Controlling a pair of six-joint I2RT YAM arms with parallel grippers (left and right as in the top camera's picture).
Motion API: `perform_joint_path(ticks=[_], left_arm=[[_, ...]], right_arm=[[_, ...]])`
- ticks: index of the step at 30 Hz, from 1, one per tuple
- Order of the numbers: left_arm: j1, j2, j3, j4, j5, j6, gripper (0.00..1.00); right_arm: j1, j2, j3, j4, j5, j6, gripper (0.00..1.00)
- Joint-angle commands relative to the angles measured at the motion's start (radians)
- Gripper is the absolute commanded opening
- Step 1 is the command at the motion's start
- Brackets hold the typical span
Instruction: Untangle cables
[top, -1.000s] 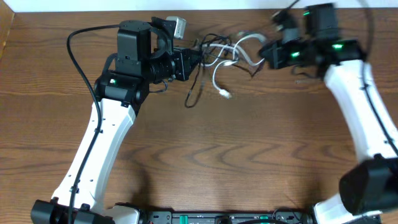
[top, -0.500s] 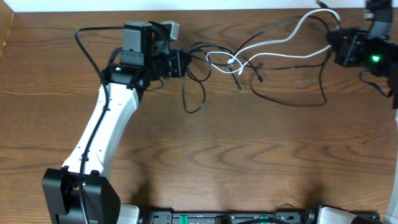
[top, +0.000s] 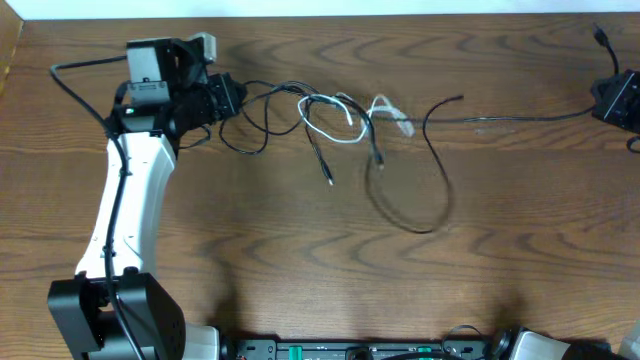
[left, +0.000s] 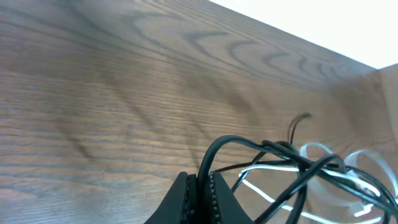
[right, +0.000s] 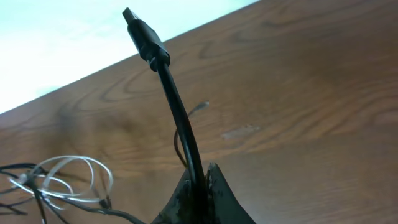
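The cables hang stretched above the far part of the table. A white cable (top: 335, 118) loops in a knot with black cables (top: 268, 108) in the middle. One black cable (top: 520, 118) runs right from a large loop (top: 440, 205). My left gripper (top: 232, 98) at the far left is shut on a black cable (left: 214, 155). My right gripper (top: 600, 100) at the far right edge is shut on a black cable (right: 177, 106) just below its plug end (right: 144, 36).
The wooden table (top: 300, 270) fills the view. A loose black plug end (top: 329, 178) hangs toward the middle. The table's far edge (top: 420, 16) runs just behind the cables. A light wall lies beyond it.
Both arms pulled apart: the left gripper moved left, the right gripper moved to the far right edge. The bunched cables have spread out, and the white cable has slipped from the right side to the middle.
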Motion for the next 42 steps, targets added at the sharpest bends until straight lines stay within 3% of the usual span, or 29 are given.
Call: perform_joint_path(ticks=[1,5,6,7,10,12,16,19,25,27,29,36,42], left_arm=[[0.027,-0.031,0.009,0.004,0.066,0.007,0.08],[0.01,-0.04,0.009,0.008,0.124,0.005,0.08],[0.003,-0.042,0.008,0.009,0.126,0.002,0.08],[-0.006,-0.047,0.009,0.009,0.127,0.002,0.08],[-0.032,-0.061,0.009,0.009,0.127,0.002,0.08],[-0.048,-0.073,0.009,0.011,0.127,0.002,0.08],[-0.074,-0.102,0.009,0.018,0.127,-0.018,0.08],[-0.091,-0.123,0.009,0.025,0.15,-0.021,0.08],[-0.131,-0.18,0.009,0.058,0.165,-0.061,0.08],[-0.144,-0.203,0.009,0.09,0.176,-0.085,0.08],[-0.158,-0.237,0.009,0.144,0.176,-0.14,0.08],[-0.168,-0.317,0.009,0.227,0.176,-0.224,0.08],[-0.168,-0.372,0.009,0.234,0.179,-0.224,0.08]], right_arm=[[0.0,0.008,0.018,-0.006,0.012,-0.016,0.01],[0.038,0.027,0.018,-0.023,-0.061,-0.052,0.02],[0.053,0.034,0.018,-0.03,-0.056,-0.053,0.12],[0.065,0.04,0.017,-0.032,-0.051,-0.054,0.28],[0.109,0.069,0.016,-0.039,-0.05,-0.059,0.26],[0.14,0.092,0.016,-0.047,-0.049,-0.076,0.43],[0.199,0.146,0.016,-0.064,-0.05,-0.09,0.4],[0.254,0.182,0.015,-0.081,-0.05,-0.105,0.57],[0.359,0.244,-0.017,-0.07,-0.05,0.044,0.51],[0.389,0.264,-0.031,-0.056,-0.045,0.105,0.61],[0.432,0.28,-0.057,-0.017,-0.013,0.115,0.64],[0.564,0.284,-0.198,0.149,0.055,0.111,0.71],[0.637,0.284,-0.291,0.24,0.042,0.23,0.73]])
